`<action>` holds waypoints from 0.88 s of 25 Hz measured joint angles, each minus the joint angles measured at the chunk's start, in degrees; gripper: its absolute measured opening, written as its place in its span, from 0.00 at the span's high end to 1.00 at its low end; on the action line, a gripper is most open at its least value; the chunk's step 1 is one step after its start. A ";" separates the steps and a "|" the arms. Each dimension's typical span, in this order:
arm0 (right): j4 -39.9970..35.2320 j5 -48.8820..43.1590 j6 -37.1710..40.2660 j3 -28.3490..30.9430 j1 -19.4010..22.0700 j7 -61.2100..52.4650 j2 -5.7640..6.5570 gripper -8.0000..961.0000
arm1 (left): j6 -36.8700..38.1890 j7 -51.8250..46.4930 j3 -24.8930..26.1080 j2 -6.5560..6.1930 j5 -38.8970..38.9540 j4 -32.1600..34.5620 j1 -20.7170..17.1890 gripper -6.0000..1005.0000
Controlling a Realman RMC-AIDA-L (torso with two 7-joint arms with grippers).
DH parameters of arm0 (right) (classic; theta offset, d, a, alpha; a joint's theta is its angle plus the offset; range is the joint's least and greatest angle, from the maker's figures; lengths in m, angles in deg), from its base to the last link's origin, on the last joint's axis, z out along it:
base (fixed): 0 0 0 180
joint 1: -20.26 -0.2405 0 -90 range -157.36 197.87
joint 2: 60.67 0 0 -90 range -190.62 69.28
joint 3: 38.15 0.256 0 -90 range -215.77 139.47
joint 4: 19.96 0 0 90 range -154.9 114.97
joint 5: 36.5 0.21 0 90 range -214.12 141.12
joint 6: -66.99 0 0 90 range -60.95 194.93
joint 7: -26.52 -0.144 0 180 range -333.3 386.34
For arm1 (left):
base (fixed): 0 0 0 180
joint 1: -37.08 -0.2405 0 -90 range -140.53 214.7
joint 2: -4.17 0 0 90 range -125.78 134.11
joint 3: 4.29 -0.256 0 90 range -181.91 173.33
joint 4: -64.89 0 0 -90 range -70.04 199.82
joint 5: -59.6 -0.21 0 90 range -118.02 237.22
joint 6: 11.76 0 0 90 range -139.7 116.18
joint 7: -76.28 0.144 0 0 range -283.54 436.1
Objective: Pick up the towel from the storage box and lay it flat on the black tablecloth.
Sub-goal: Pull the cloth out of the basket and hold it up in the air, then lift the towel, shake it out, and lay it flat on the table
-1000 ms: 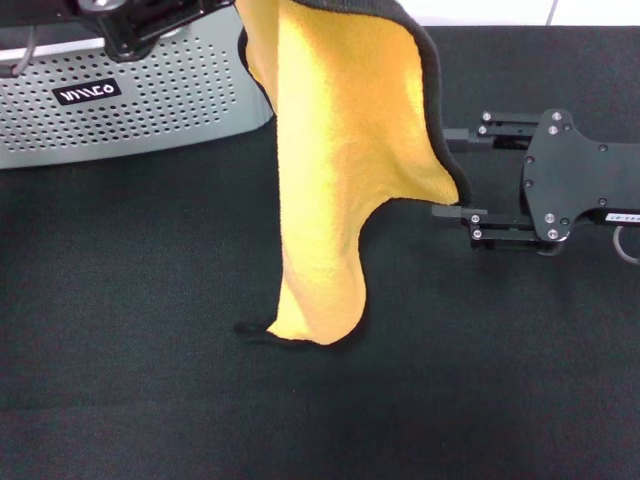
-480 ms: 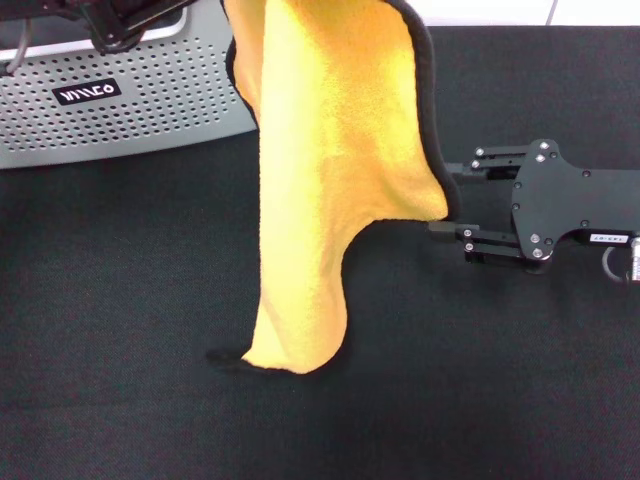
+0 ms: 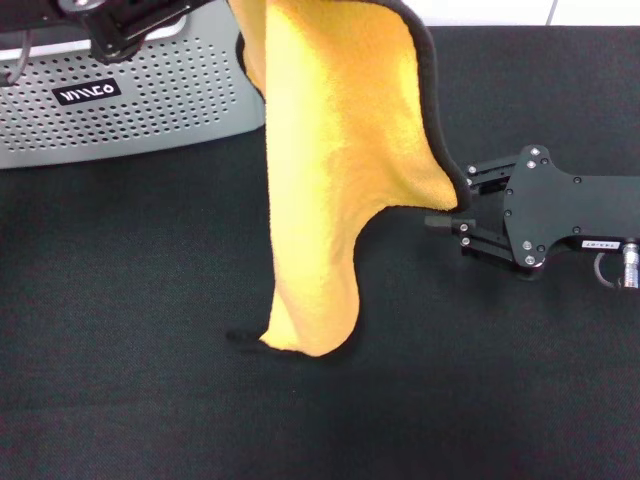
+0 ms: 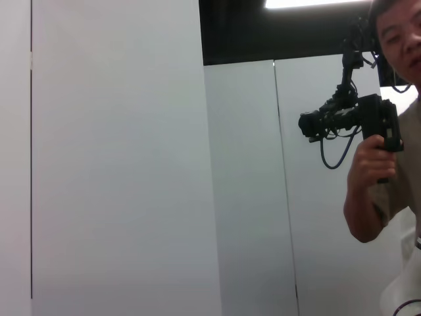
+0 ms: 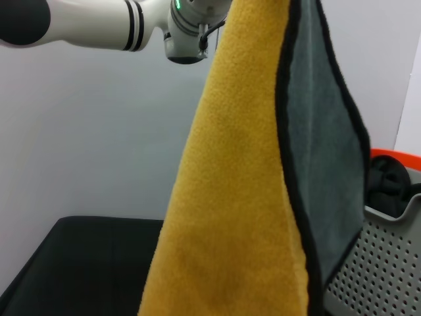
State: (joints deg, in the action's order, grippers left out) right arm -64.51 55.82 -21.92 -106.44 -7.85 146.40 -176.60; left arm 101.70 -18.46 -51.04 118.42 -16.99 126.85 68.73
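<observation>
The towel (image 3: pixel 340 150) hangs down, yellow-orange face toward me, and its lower tip touches the black tablecloth (image 3: pixel 120 300). Its top runs out of the head view, where my left arm (image 3: pixel 130 25) reaches over the storage box (image 3: pixel 150 90). In the right wrist view the towel (image 5: pixel 230 197) hangs from my left arm's wrist (image 5: pixel 187 29), its grey face and black edging showing. My right gripper (image 3: pixel 455 198) is open, low over the tablecloth, its fingers pointing at the towel's hanging right corner and just reaching it.
The storage box stands at the back left on the tablecloth, and in the right wrist view (image 5: pixel 381 263) it holds something black and orange-red (image 5: pixel 395 164). The left wrist view shows only white wall panels and a person with a camera (image 4: pixel 388 145).
The towel's lower tip swung left and then partly back again, still touching the cloth. My right gripper has moved a little nearer the towel's corner and tilted.
</observation>
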 joint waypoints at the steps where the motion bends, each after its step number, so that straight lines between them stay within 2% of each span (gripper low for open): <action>1: -0.05 0.02 -0.02 0.00 0.10 0.01 0.00 0.59 | 0.00 0.10 0.00 0.00 0.22 0.00 -0.25 0.97; 6: -0.43 0.05 -0.19 0.11 0.47 0.24 0.00 0.79 | 0.02 0.13 0.00 0.08 0.85 0.00 -0.77 0.97; 12: -0.21 0.05 -0.34 -0.01 0.47 0.44 0.00 0.98 | 0.19 0.15 0.00 0.19 1.02 0.01 -1.11 0.97; 18: -2.52 0.04 -0.34 0.65 0.43 -1.49 0.17 0.98 | 0.24 0.17 -0.03 0.18 1.00 -2.00 -1.90 0.97; 22: -10.95 0.08 -0.42 3.41 2.07 -7.68 0.33 0.98 | 0.00 1.63 0.03 0.09 0.59 -9.90 -3.16 0.97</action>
State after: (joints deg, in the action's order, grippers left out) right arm -75.46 55.91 -22.34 -103.04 -5.78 138.73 -176.27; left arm 101.70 -16.82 -51.02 118.51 -16.39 116.95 65.57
